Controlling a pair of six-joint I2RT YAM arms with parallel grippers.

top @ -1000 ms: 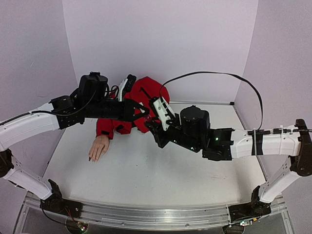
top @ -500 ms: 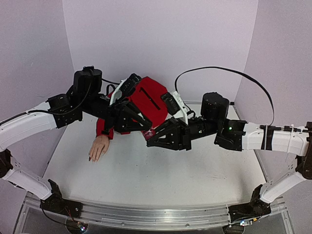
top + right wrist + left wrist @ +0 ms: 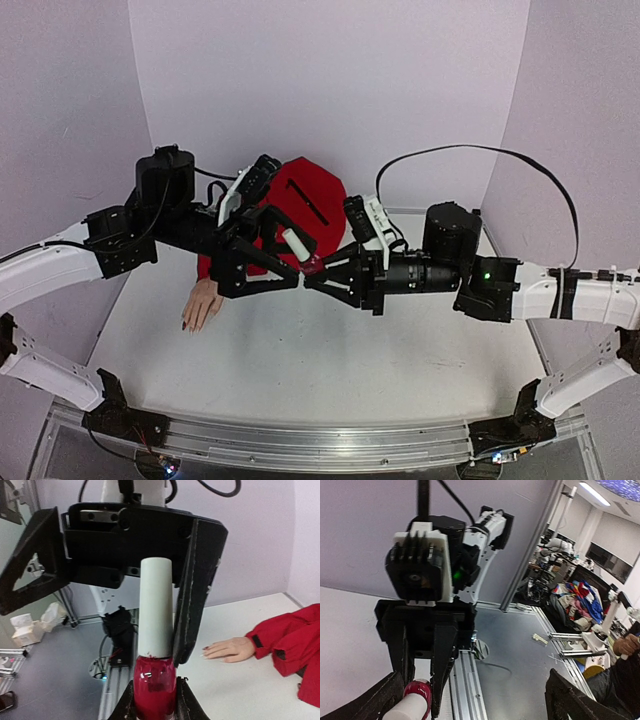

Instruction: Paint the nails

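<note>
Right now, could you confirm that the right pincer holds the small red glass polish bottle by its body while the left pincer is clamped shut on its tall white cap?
Not quite: the left pincer is wide open around the tall white cap, as the left wrist view shows. The right pincer does hold the small red glass bottle by its body.

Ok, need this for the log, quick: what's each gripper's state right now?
Left gripper: open, straddling the white cap.
Right gripper: shut on the polish bottle.
</note>
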